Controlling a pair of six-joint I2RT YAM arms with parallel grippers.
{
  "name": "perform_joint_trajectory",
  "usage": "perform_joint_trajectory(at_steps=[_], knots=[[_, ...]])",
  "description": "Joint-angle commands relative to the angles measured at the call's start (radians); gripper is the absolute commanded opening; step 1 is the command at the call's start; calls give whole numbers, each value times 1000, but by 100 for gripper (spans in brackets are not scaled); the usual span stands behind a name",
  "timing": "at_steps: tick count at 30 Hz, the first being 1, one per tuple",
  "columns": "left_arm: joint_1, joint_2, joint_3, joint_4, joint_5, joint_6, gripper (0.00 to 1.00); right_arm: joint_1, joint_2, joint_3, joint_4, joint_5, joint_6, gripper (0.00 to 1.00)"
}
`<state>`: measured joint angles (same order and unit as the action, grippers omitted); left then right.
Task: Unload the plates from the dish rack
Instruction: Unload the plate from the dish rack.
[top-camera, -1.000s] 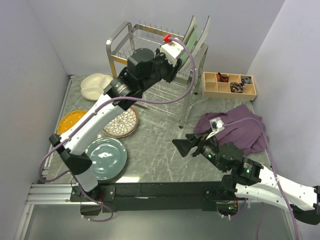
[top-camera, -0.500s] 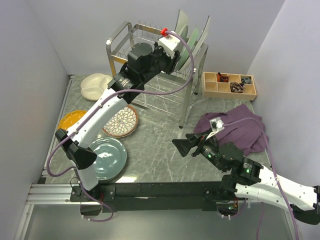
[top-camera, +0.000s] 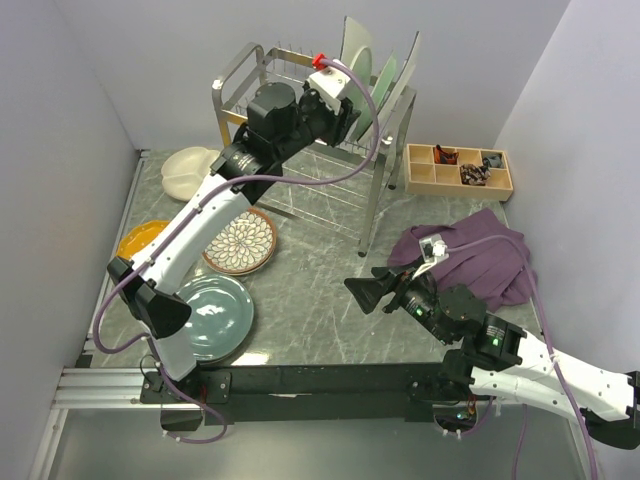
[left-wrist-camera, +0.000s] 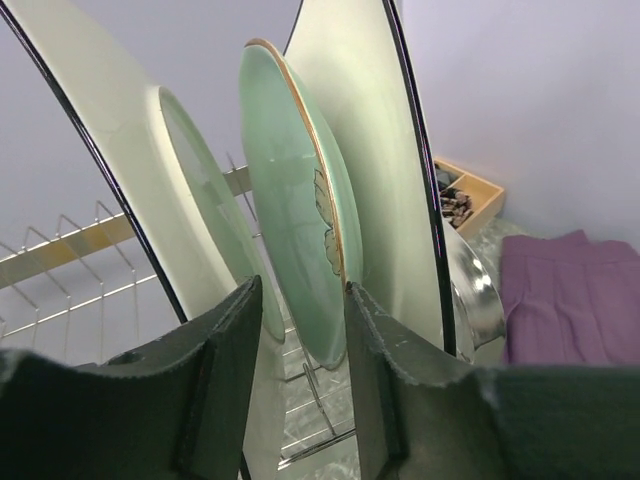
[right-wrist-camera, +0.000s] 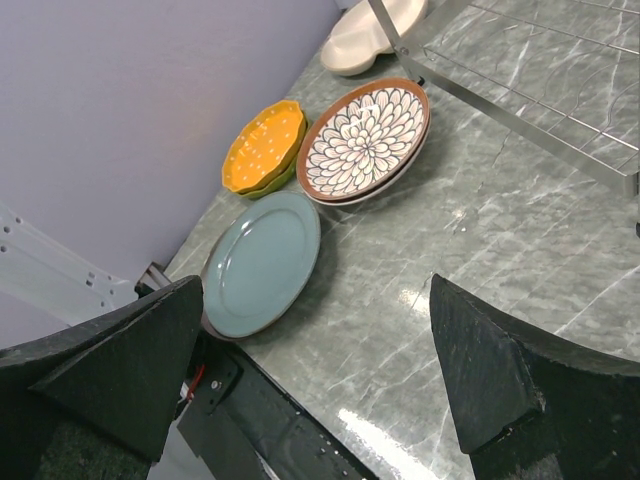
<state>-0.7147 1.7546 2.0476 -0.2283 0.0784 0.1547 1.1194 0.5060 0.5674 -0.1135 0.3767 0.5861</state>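
Dark-rimmed cream plate (top-camera: 356, 45) between fingers (left-wrist-camera: 218, 400)

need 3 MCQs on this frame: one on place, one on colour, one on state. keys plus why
1. Where on the green marble table does the round grey-blue plate lie?
A. back right
B. front left
C. centre

2. What colour is the crumpled cloth?
A. purple
B. orange
C. white

3. What state is the right gripper in?
A. shut on a plate
B. open and empty
C. shut on the cloth

Key:
1 B: the top view shows the plate flat near the front left corner.
2 A: the cloth is plainly purple in the top view.
3 B: the right wrist view shows the jaws wide apart with only table between them.
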Motion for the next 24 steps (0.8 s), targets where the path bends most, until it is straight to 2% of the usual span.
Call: perform_joint_trajectory(at_steps=[1,8,14,24], knots=[[27,-35,2,69,116,-52,41,2,-12,-4,37,22,-8,100],[37,19,82,60,25,-75,33,2,-21,-8,38,16,-6,100],[50,66,120,60,46,-96,39,2,-20,-4,37,18,-6,100],[63,115,166,63,75,-136,35,2,-26,-6,37,18,-8,100]])
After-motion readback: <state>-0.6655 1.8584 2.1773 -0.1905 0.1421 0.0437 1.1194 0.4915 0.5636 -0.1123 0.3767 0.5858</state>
